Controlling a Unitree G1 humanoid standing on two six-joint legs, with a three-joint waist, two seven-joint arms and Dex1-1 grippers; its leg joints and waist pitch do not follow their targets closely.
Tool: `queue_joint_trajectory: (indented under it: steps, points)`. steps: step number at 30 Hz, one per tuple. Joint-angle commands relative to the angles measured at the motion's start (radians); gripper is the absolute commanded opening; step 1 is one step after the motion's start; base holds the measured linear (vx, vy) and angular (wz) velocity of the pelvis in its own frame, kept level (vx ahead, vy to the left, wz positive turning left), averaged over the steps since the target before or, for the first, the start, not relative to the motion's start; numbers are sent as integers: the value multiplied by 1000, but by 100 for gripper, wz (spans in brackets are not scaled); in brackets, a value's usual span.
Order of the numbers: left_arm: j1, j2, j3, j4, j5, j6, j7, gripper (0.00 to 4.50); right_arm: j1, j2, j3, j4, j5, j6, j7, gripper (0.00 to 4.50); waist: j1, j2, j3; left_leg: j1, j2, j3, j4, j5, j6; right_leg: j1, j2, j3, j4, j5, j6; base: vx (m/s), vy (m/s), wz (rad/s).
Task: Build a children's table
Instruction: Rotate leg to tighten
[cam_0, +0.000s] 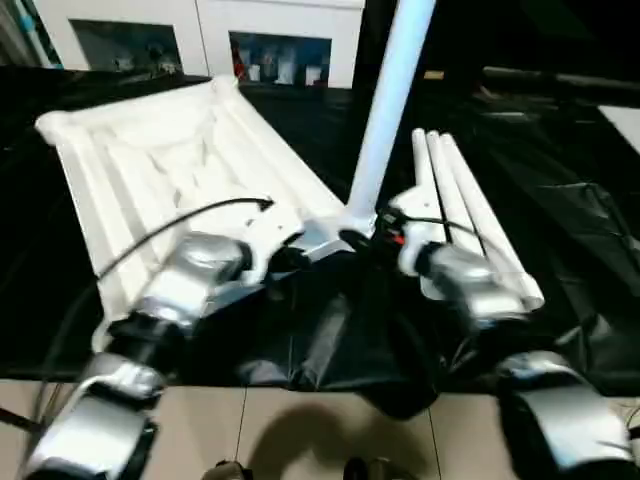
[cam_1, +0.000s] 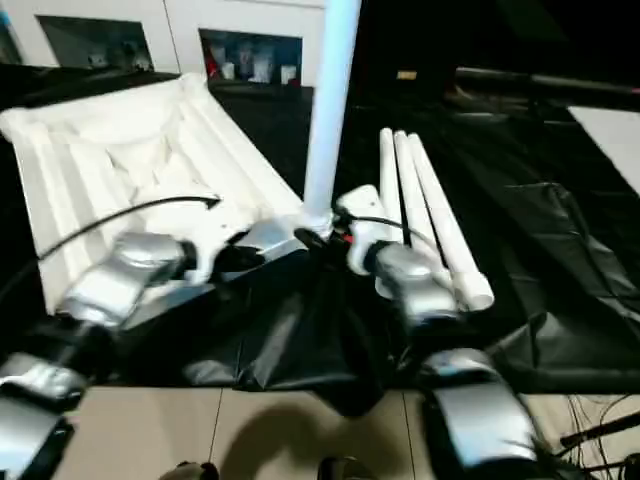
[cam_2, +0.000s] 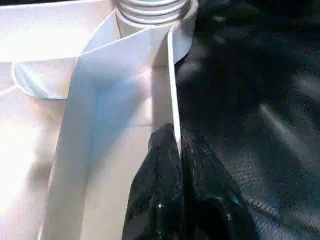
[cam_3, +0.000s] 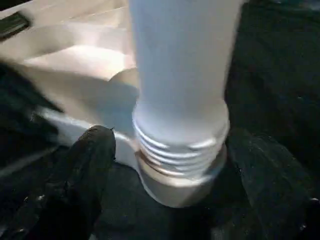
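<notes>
The white tabletop (cam_0: 150, 150) lies underside up on black cloth, ribs showing. One white leg (cam_0: 385, 110) stands upright in its near right corner socket (cam_3: 175, 185), threaded end (cam_3: 180, 150) partly showing above the socket. My right gripper (cam_3: 172, 137) is open around the leg's base, one black finger (cam_3: 85, 170) on each side and apart from it. My left gripper (cam_2: 177, 145) is shut on the tabletop's thin rim wall (cam_2: 170, 80) just beside that corner. Three more legs (cam_0: 470, 210) lie side by side to the right of the tabletop.
Crumpled black cloth (cam_0: 560, 200) covers the work surface and hangs over its near edge. Pale floor tiles (cam_0: 300, 430) show below. White cabinets (cam_0: 280, 50) stand at the back. A black cable (cam_0: 170, 225) runs along my left forearm.
</notes>
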Motion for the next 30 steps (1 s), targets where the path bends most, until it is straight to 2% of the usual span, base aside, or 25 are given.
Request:
queue_joint_trajectory:
  steps: [1, 3, 5, 6, 9, 10, 11, 13, 15, 21, 22, 23, 27, 30]
  points:
    - [38, 8, -25, -44, -49, -68, -116, 0, 19, -20, 17, -40, 19, 1, 77, 390, 3, 7, -75, 2, 19, -6, -40, -25, 152, 78, -52, 47, -32, 113, -298, 0, 0, 0]
    - [55, 24, -18, -68, -70, -73, -155, 0, 30, -32, 29, -66, 30, 1, 119, 390, 5, 12, -72, 7, 23, -1, -39, -20, 176, 74, -49, 46, -29, 151, -323, 0, 0, 0]
    - [64, 29, -14, -76, -77, -79, -168, 0, 35, -37, 36, -80, 32, 1, 140, 390, 7, 11, -70, 9, 26, 0, -39, -26, 176, 74, -50, 45, -29, 137, -324, 0, 0, 0]
    - [79, 31, -3, -90, -95, -89, -182, 0, 42, -42, 48, -100, 30, 0, 175, 390, 9, 11, -66, 9, 28, 1, -41, -58, 166, 73, -53, 45, -34, 72, -320, 0, 0, 0]
    - [90, 28, 7, -102, -110, -79, -182, 0, 46, -45, 62, -109, 21, -9, 207, 390, 10, 10, -57, 11, 29, 2, -46, -112, 138, 69, -56, 48, -46, -44, -294, 0, 0, 0]
    - [94, 33, 2, -104, -104, -81, -180, 0, 48, -46, 65, -113, 20, -10, 218, 390, 11, 12, -55, 12, 29, 1, -49, -136, 119, 68, -58, 49, -52, -97, -280, 0, 0, 0]
    - [101, 38, -3, -101, -93, -89, -172, 0, 50, -45, 69, -119, 21, -10, 234, 390, 10, 8, -53, 12, 28, 1, -50, -149, 105, 67, -57, 50, -55, -130, -266, 0, 0, 0]
    - [106, 38, 0, -98, -94, -96, -167, 0, 51, -44, 71, -124, 23, -7, 245, 390, 8, 9, -53, 11, 27, -1, -51, -162, 93, 67, -58, 52, -58, -160, -250, 0, 0, 0]
    - [109, 39, 3, -99, -99, -97, -168, 0, 49, -45, 74, -122, 21, -9, 250, 390, 7, 8, -54, 11, 25, -1, -51, -156, 89, 67, -58, 52, -58, -159, -242, 0, 0, 0]
    - [113, 38, 13, -92, -88, -102, -173, 0, 43, -53, 79, -111, 17, -12, 266, 390, 5, 10, -57, 11, 24, -1, -48, -116, 109, 68, -55, 51, -50, -90, -259, 0, 0, 0]
    - [113, 39, 15, -94, -87, -100, -175, 0, 42, -53, 77, -110, 19, -10, 268, 390, 5, 4, -57, 10, 24, -1, -47, -113, 114, 69, -56, 51, -49, -91, -259, 0, 0, 0]
    - [114, 39, 16, -95, -87, -98, -176, 0, 40, -52, 76, -108, 20, -8, 269, 364, 5, 5, -57, 9, 24, 0, -47, -116, 115, 69, -56, 51, -50, -101, -258, 0, 0, 0]
    - [114, 42, 13, -94, -86, -100, -175, 0, 37, -48, 70, -98, 22, -9, 273, 351, 5, 6, -58, 10, 24, 0, -47, -115, 113, 68, -56, 51, -51, -110, -255, 0, 0, 0]
    - [115, 42, 12, -92, -85, -102, -176, 0, 37, -45, 73, -87, 20, -16, 272, 314, 5, 4, -59, 10, 23, 0, -45, -110, 116, 69, -56, 51, -49, -102, -256, 0, 0, 0]
